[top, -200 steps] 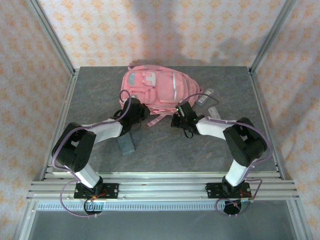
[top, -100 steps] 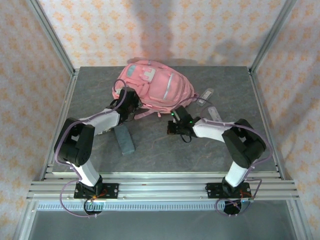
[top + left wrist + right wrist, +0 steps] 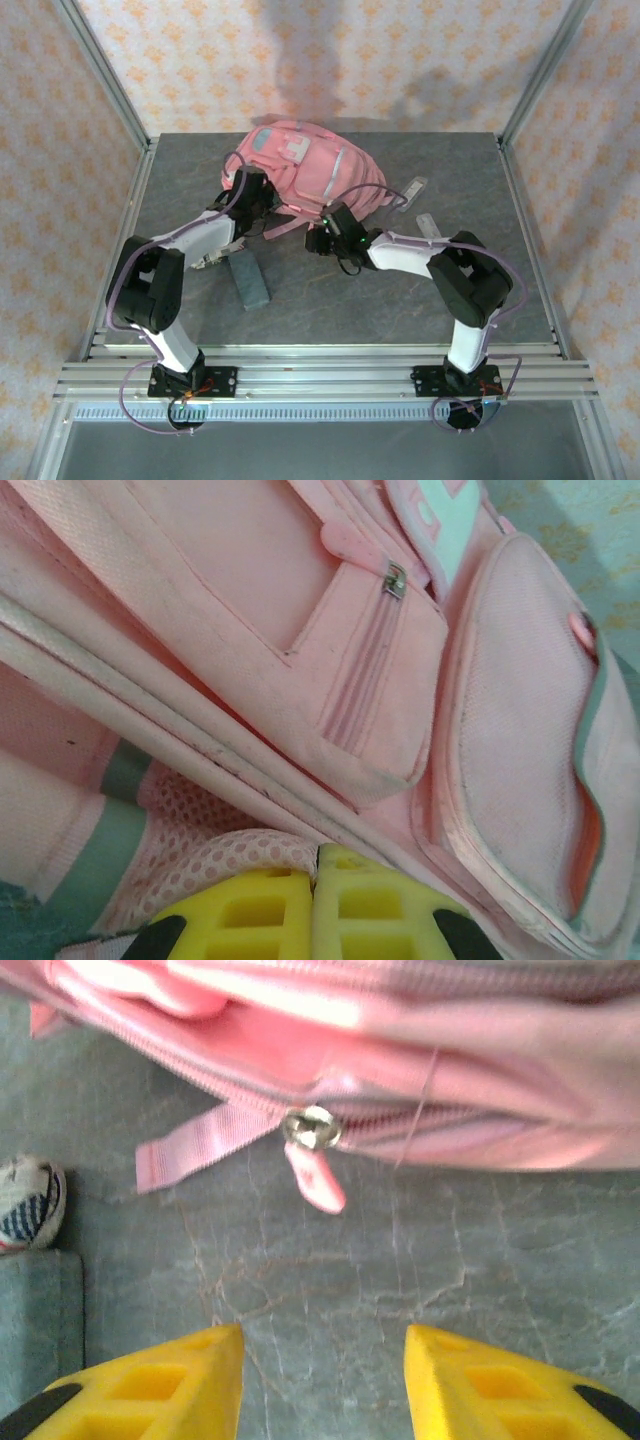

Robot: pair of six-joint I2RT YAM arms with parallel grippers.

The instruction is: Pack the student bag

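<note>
1. Bag position: the student bag [image 3: 310, 170] lies at the 12 o'clock end of the table [image 3: 400, 290]. Over the last second it has shifted and swung towards 11 o'clock.
2. Left gripper [image 3: 315, 865]: the jaws are pressed together on the bag's mesh edge, at the bag's 8 o'clock corner. It has travelled towards 11 o'clock with the bag, so I judge that it is dragging the bag by that pinch.
3. Right gripper [image 3: 320, 1332]: the jaws have just parted to a moderate gap and hold nothing. It has slid towards 9 o'clock along the bag's near edge.
4. Target: a zip pull [image 3: 312, 1170] now hangs directly at 12 o'clock of the open jaws.
5. Meaning: I judge unzipping comes next, with the left gripper anchoring the bag. Nothing is packed yet, and the grey block [image 3: 250, 283] waits at 6 o'clock of the bag.
</note>
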